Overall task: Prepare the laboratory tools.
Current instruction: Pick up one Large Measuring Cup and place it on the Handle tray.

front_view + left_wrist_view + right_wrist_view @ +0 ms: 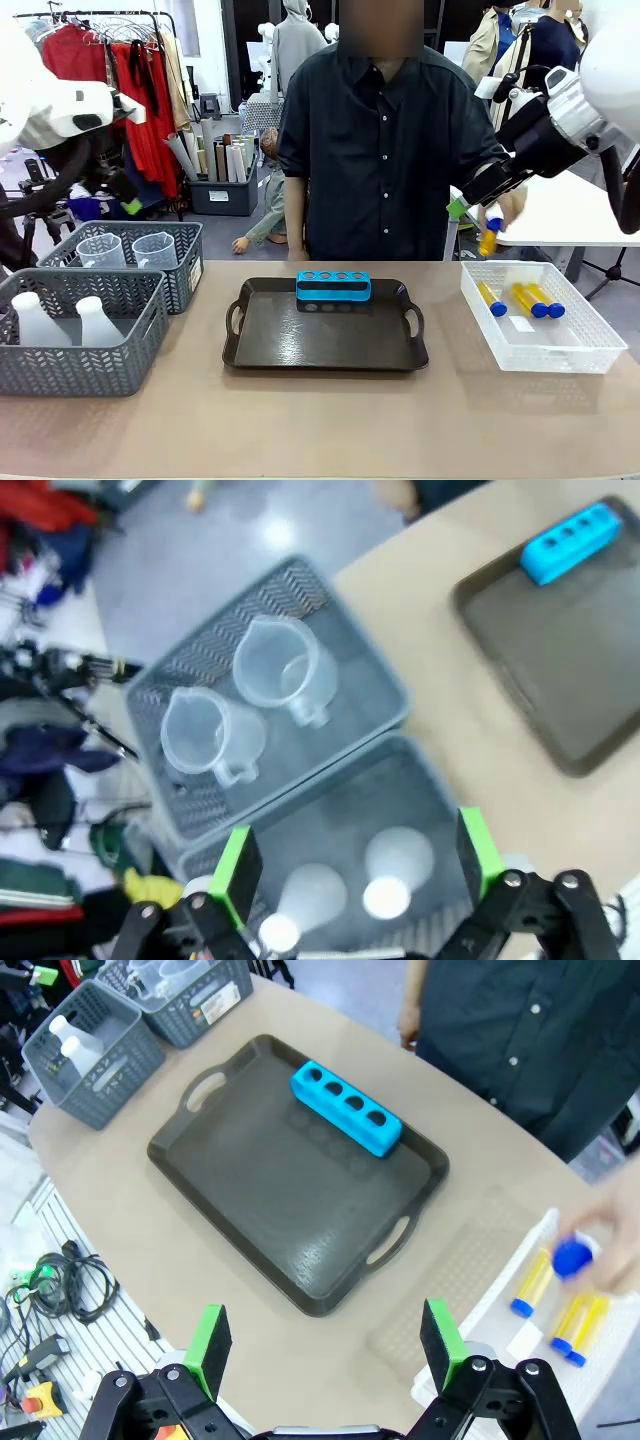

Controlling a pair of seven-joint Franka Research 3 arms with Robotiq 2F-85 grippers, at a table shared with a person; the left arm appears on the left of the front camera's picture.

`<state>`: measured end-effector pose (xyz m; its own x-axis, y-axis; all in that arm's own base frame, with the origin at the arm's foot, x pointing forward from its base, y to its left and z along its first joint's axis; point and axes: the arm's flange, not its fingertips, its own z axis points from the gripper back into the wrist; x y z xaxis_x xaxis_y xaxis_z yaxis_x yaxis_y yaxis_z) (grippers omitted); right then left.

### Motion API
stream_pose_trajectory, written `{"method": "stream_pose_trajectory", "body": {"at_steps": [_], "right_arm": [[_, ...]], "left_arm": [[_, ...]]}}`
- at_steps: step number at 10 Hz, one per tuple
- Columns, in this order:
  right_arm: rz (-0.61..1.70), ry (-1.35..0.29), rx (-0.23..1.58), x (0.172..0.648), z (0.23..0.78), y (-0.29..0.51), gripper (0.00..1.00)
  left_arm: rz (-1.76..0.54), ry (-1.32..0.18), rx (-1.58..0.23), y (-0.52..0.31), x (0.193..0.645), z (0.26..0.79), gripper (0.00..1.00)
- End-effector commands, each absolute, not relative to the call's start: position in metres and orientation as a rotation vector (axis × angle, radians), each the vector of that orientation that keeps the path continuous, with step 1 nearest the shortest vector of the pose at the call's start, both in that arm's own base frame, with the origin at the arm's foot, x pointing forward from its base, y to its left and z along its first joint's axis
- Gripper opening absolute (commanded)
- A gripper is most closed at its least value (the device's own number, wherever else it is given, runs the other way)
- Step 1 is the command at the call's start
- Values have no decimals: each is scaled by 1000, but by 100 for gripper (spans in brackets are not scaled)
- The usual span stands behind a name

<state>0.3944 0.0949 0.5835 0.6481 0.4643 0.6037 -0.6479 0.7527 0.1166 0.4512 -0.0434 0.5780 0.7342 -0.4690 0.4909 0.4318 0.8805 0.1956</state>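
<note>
Ok, front: blue four-hole rack (333, 286) sits at the far edge of the glossy brown tray (320, 348), mid desk (320, 430). Three amber tubes (520, 299) with blue caps lie in a ribbed clear bin (560, 358); a person's hand (508, 210) holds a fourth tube (488, 240) above it.

Left wrist: left claw (355, 862) spread above grey mesh baskets (310, 585), which hold two clear spouted beakers (280, 665) and two white cone-shaped flasks (400, 852).

Right wrist: right claw (325, 1345) spread, high, to the right of the tray and rack.

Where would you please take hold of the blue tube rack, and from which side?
Probably from above, closing across its short width at mid-length: the blue tube rack lies flat on the tray, holes up, its long sides upright and parallel.
</note>
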Motion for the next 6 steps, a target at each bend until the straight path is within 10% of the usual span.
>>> {"method": "stream_pose_trajectory", "body": {"at_steps": [1, 6], "right_arm": [[645, -583, 345, 394, 584, 95, 100], [645, -583, 345, 394, 584, 95, 100]], "left_arm": [[-368, -497, 104, -17, 480, 561, 100], [-209, -442, 147, 30, 509, 518, 100]]}}
